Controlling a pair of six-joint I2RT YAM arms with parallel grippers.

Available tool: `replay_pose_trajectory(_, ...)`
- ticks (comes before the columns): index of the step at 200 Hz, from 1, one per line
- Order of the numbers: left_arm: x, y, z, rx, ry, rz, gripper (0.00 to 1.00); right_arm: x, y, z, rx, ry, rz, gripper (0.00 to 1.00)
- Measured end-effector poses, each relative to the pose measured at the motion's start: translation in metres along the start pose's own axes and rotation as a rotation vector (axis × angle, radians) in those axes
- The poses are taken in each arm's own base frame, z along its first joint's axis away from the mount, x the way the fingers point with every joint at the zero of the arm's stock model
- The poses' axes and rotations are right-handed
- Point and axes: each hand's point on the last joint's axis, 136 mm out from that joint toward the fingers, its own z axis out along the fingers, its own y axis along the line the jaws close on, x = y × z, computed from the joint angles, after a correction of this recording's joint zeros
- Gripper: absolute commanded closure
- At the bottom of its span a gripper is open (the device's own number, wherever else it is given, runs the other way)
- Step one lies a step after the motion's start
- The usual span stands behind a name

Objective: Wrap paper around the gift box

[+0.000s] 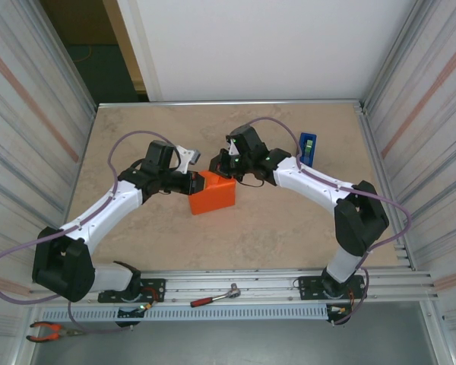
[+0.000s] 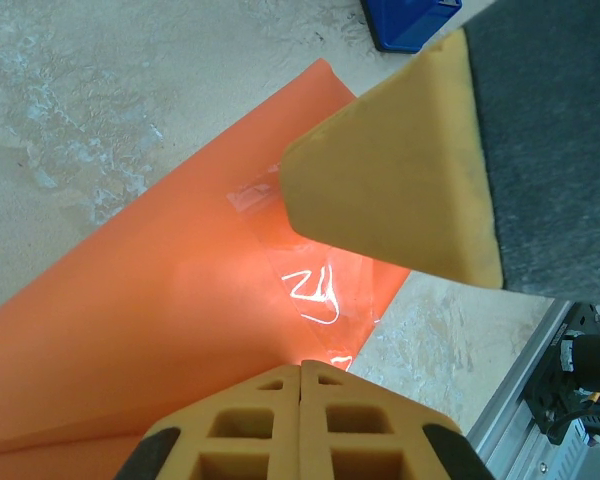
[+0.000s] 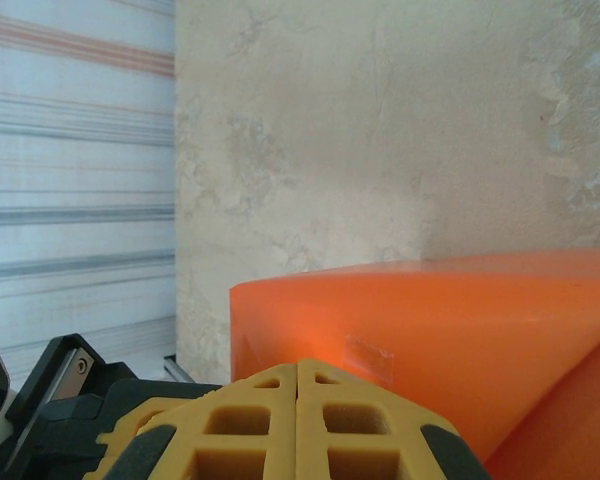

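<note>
The orange paper (image 1: 213, 195) is folded into a block shape in the middle of the table, and the gift box is hidden inside it. My left gripper (image 1: 198, 183) is shut, its tips against the block's left end. In the left wrist view the closed tips (image 2: 302, 366) rest on the orange paper (image 2: 180, 300) beside a strip of clear tape (image 2: 320, 295). My right gripper (image 1: 222, 166) is shut at the block's far edge. In the right wrist view its closed tips (image 3: 298, 363) touch the paper (image 3: 450, 320) by a small tape piece (image 3: 368, 359).
A blue tape dispenser (image 1: 307, 148) stands at the back right, seen also in the left wrist view as a blue dispenser (image 2: 410, 20). A red-handled ratchet wrench (image 1: 213, 298) and pliers (image 1: 49, 331) lie on the front rail. Ribbed walls close in both sides.
</note>
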Motion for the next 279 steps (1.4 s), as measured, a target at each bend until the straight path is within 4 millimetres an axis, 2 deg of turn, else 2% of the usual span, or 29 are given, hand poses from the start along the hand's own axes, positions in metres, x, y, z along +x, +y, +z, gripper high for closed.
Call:
replay_pose_trajectory(18,0.0,0.0,0.0,0.0,0.0,0.0,1.0,0.002,-0.003,0.002,-0.002,0.002,0.0,1.0)
replay_pose_trajectory(42,0.0,-0.001,-0.001,0.001,0.006,-0.001,1.0,0.011,-0.019,0.008,0.016,0.02,0.014,1.0)
replay_pose_trajectory(89,-0.002,-0.008,-0.006,0.009,0.05,-0.021,1.0,0.01,-0.017,0.007,-0.018,0.014,0.006,1.0)
replay_pose_trajectory(128,-0.035,-0.021,-0.023,0.037,-0.014,-0.007,1.0,0.01,-0.017,0.007,-0.03,0.006,0.0,1.0)
replay_pose_trajectory(149,-0.043,-0.023,-0.024,0.045,-0.024,-0.003,1.0,0.01,-0.017,0.007,-0.034,0.004,-0.002,1.0)
replay_pose_trajectory(175,-0.037,-0.016,-0.014,0.037,0.003,-0.021,1.0,0.01,-0.017,0.007,-0.039,0.001,-0.004,1.0)
replay_pose_trajectory(222,-0.01,0.005,0.002,0.009,0.066,-0.071,1.0,0.011,-0.016,0.005,-0.047,0.004,-0.006,1.0)
replay_pose_trajectory(279,-0.01,0.006,0.003,0.022,0.036,-0.052,1.0,0.014,-0.015,0.004,-0.064,0.032,-0.026,1.0)
